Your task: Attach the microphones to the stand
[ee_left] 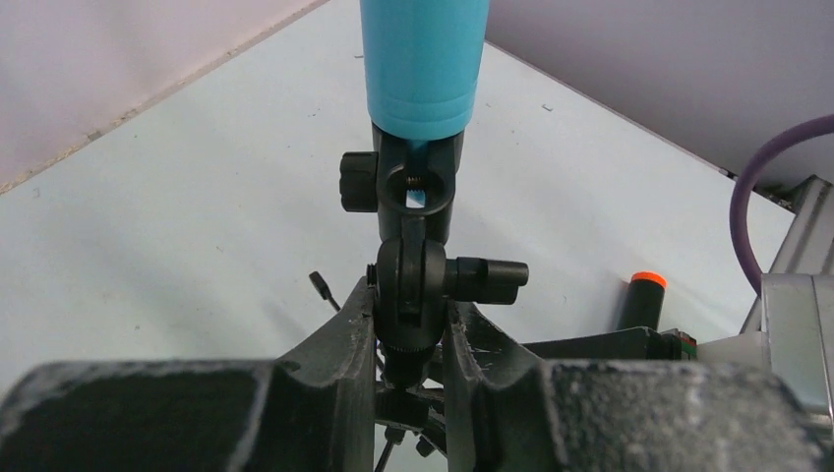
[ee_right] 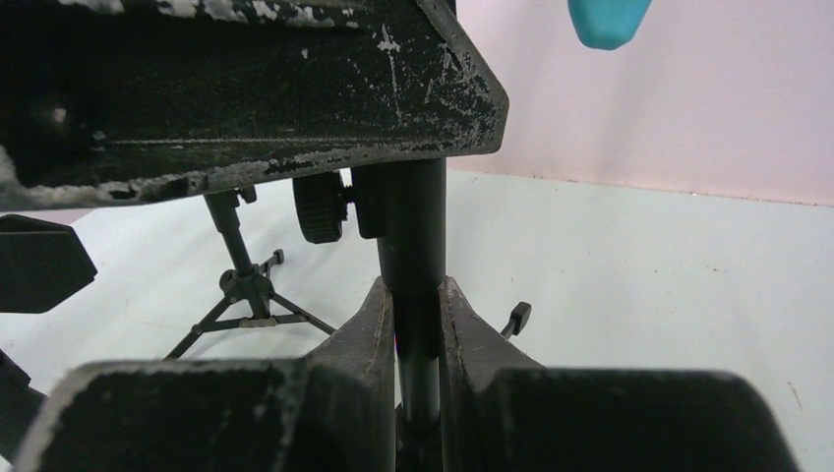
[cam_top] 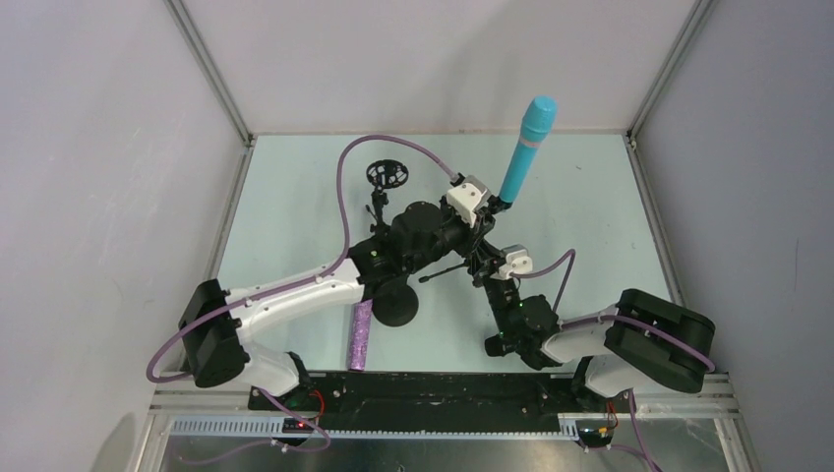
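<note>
The light cyan-blue microphone (cam_top: 529,146) stands tilted upward, its lower end seated in the black clip (ee_left: 411,187) of the stand. My left gripper (ee_left: 411,300) is shut on the stand's swivel joint (ee_left: 413,280) just under that clip. Lower down, my right gripper (ee_right: 416,305) is shut on the stand's black pole (ee_right: 413,236). The cyan microphone's lower end shows at the top of the right wrist view. The purple glitter microphone (cam_top: 361,334) lies on the table near the left arm. The black microphone's orange-ringed end (ee_left: 646,295) shows right of the left fingers.
A second small tripod stand (cam_top: 387,177) with a round holder stands at the back left, and shows as a tripod (ee_right: 246,285) in the right wrist view. A round black base (cam_top: 397,307) sits beside the purple microphone. Grey walls enclose the pale table (cam_top: 590,197).
</note>
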Controlling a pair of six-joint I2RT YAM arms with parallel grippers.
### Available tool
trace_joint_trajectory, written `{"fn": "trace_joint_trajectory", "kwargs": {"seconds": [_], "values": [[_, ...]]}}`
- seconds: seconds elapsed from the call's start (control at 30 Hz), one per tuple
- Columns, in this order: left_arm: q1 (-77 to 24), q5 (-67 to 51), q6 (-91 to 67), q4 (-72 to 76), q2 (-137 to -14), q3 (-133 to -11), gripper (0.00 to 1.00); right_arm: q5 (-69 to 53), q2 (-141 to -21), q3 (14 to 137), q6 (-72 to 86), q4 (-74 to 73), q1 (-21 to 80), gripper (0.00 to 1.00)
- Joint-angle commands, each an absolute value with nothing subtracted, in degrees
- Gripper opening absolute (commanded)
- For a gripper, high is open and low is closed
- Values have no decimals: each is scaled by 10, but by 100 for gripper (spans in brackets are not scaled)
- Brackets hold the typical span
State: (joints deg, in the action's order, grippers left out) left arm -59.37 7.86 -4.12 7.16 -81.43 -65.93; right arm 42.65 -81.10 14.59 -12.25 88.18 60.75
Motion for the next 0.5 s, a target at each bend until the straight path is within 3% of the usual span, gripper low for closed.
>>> {"fn": "trace_joint_trajectory", "kwargs": {"seconds": [0.0,0.13,0.3,0.47], "values": [[-601,154,-64,278,-764,-748,0,544,-829,113,-146,862,600,0],[-601,79,-22,280,-754,-740,0,451,-788,79,-141,846,592,0],[-587,-77,19,278,-735,-723,0,320,-671,71,-74,660,546,0],[-510,-257,-58,277,-734,-726,0,245,-601,51,-26,594,473,0]]}}
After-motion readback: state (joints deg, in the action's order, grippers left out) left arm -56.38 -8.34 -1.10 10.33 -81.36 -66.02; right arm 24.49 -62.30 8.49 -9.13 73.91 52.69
